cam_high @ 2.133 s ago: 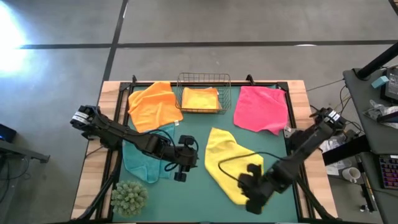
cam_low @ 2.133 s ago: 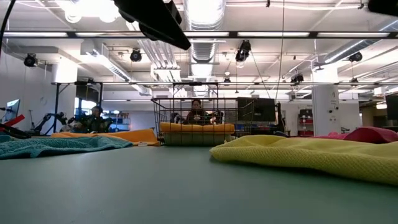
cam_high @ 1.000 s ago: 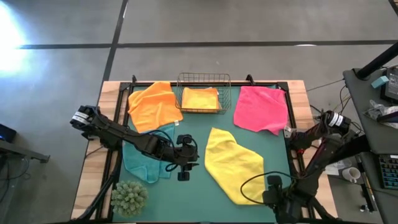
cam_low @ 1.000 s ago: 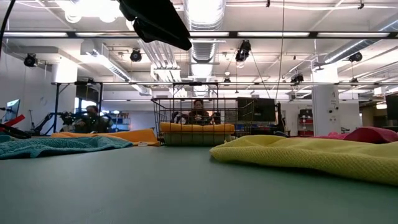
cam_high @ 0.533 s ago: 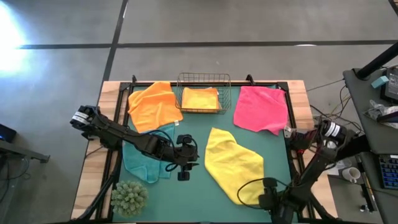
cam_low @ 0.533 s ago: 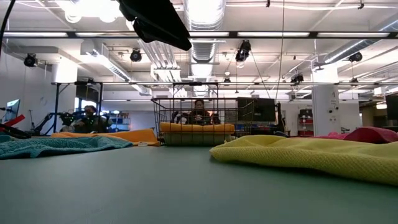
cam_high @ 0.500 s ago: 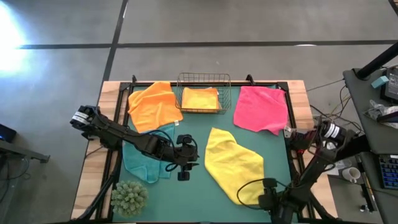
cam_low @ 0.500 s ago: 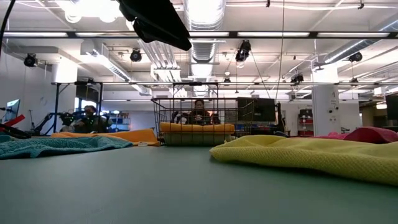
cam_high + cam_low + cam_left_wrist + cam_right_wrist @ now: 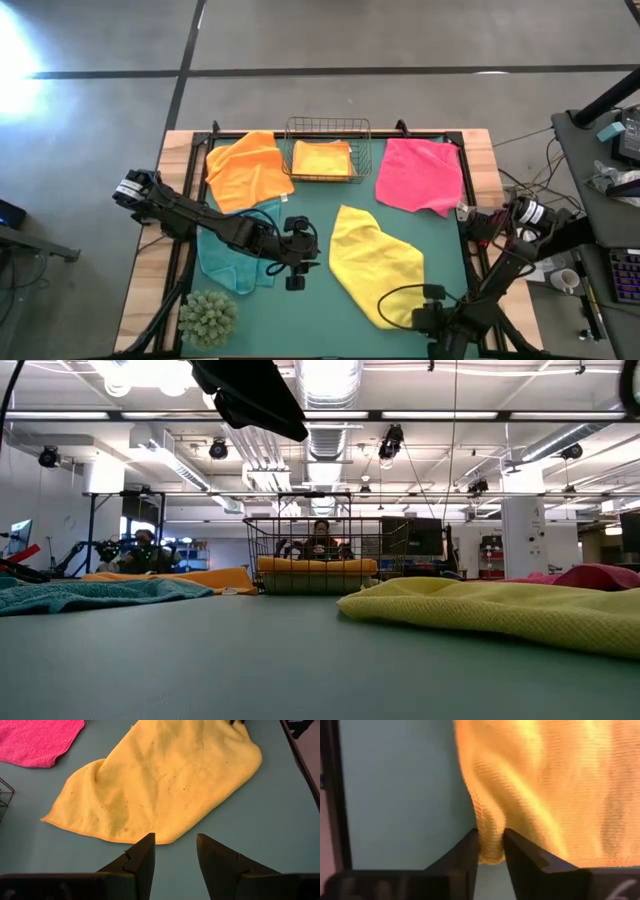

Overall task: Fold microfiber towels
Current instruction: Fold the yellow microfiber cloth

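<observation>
Yellow towel pinched at its near corner

Yellow microfiber towel [image 9: 375, 264] spread rumpled on the green worktop [image 9: 310, 320], right of centre, one corner reaching toward the near edge. Right claw [image 9: 490, 851] low at that near corner, by the worktop's front-right edge, fingers [image 9: 466, 851] pressed onto a raised fold of the yellow cloth, edge of the fabric nipped between them. Left claw [image 9: 175, 847] hovering over bare worktop left of the yellow towel, fingers spread with a clear gap, nothing between them, pointing at the towel's edge.

Teal towel [image 9: 222, 262] bunched under and behind the left arm, on the worktop's left side. Orange towel [image 9: 246, 170] lying loose at the far left. Second orange towel [image 9: 321, 158] folded flat inside the wire basket [image 9: 328, 126] at the far middle. Pink towel [image 9: 420, 175] spread at the far right, well apart from the yellow one. Green spiky plant ball [image 9: 208, 316] at the near left corner, just beside the teal towel. Seen level across the worktop: yellow cloth heaped on the right, basket in the middle distance, a person [image 9: 320, 540] seated in the room behind it
</observation>
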### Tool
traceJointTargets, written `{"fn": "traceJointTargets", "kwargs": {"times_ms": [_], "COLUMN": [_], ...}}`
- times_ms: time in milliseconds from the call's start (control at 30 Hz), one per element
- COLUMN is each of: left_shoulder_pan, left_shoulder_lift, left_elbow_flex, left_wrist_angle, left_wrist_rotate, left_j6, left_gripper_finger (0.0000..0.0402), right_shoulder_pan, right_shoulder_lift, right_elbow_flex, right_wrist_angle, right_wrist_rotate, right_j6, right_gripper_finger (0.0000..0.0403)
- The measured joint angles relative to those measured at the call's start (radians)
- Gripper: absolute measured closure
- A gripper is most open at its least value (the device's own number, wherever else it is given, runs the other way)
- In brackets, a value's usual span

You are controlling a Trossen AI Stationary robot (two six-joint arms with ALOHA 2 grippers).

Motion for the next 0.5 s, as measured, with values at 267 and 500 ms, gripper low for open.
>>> {"fn": "traceJointTargets", "kwargs": {"times_ms": [267,500], "left_shoulder_pan": [0.0,-0.009], "left_shoulder_lift": [0.0,0.0], "left_elbow_flex": [0.0,-0.001], "left_wrist_angle": [0.0,0.038], "left_wrist_rotate": [0.0,0.001], "left_j6": [0.0,-0.001], "left_gripper_finger": [0.0272,0.0272], "right_shoulder_pan": [-0.026,-0.055], "right_shoulder_lift": [-0.018,-0.066], "right_elbow_flex": [0.003,0.108], "right_wrist_angle": [-0.021,-0.114], "right_wrist_rotate": [0.014,0.017], "right_j6": [0.041,0.061], "right_gripper_finger": [0.0392,0.0394]}}
